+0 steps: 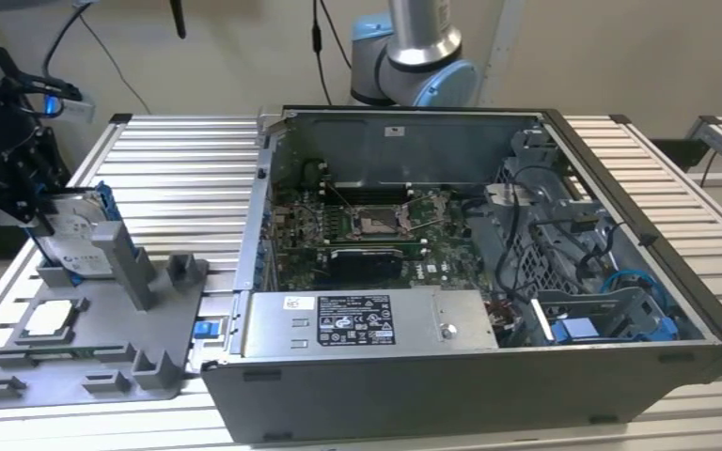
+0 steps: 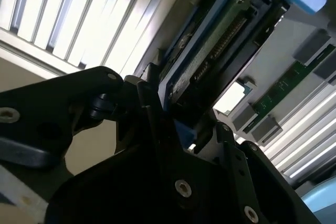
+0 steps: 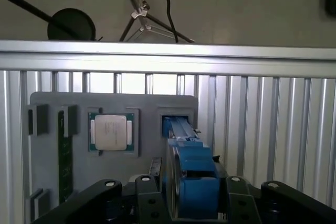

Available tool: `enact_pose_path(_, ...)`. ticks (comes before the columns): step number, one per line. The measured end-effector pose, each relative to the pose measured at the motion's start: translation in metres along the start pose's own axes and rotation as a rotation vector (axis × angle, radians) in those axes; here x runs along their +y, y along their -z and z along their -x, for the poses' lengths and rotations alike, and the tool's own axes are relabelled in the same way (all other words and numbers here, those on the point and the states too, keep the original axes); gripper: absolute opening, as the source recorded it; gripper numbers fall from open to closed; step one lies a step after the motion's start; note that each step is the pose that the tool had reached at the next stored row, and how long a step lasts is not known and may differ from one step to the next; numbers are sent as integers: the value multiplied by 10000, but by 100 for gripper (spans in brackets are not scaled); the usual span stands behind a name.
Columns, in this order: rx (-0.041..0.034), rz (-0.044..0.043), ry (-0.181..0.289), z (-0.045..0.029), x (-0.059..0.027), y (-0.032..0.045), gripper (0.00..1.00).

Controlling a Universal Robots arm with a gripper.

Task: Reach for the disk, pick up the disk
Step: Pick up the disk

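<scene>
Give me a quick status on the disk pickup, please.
Gripper straddling the disk. Disk upright in the grey holder slot, not lifted. Nothing blocking it.

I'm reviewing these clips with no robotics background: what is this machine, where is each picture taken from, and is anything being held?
This is one robot arm with a gripper at its end. The exterior view comes from a camera off the arm, looking over a slatted table. On the table sit an open computer case and a grey tray. The two wrist views come from cameras riding on the arm, looking past the gripper. A chip lies flat in the tray. The disk, in its blue bracket, stands upright in a tray slot, and the gripper is right at it. The disk is not yet lifted out. Whether the gripper has clamped it cannot be told.
</scene>
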State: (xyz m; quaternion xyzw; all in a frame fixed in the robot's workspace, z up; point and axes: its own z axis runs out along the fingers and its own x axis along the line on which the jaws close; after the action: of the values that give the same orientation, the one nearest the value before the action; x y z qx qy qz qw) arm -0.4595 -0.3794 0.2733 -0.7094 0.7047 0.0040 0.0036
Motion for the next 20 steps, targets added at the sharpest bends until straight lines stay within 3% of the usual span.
enact_pose_path(6, 2, -3, 0, 0, 0, -21, 100)
enact_pose_path(7, 0, -5, 1, 0, 0, -22, 0)
enact_pose_path(20, 1, -5, 0, 0, 0, -25, 0)
